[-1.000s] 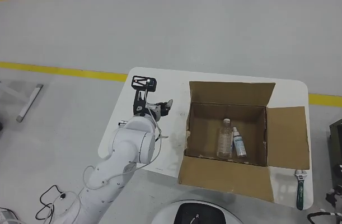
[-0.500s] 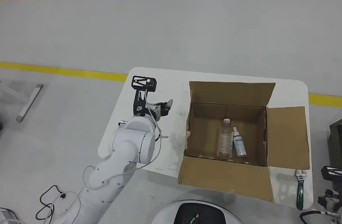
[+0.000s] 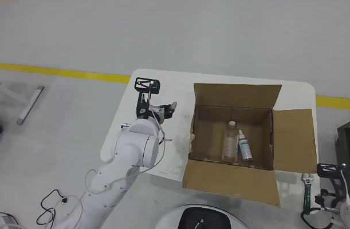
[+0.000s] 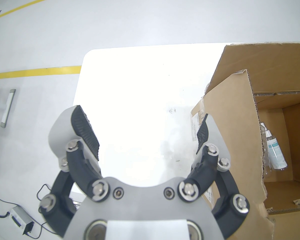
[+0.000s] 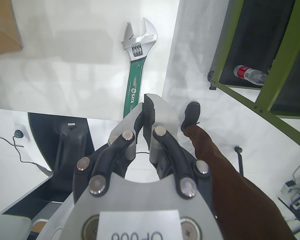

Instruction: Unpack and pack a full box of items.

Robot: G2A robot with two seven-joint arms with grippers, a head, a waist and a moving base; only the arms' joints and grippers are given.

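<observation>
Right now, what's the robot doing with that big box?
Nothing is held yet. The open cardboard box sits on the white table with a large bottle and a small bottle lying inside. The left gripper hangs open beside the box. The right gripper is shut and empty, near a green wrench at the table's edge.

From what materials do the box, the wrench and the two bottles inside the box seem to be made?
Box: brown cardboard, matte, likely corrugated; ragged perforated edges show.
Wrench: bright, shiny metal head, probably steel; green glossy handle, likely a plastic coating.
Bottles: clear plastic, it seems, with see-through walls.
</observation>
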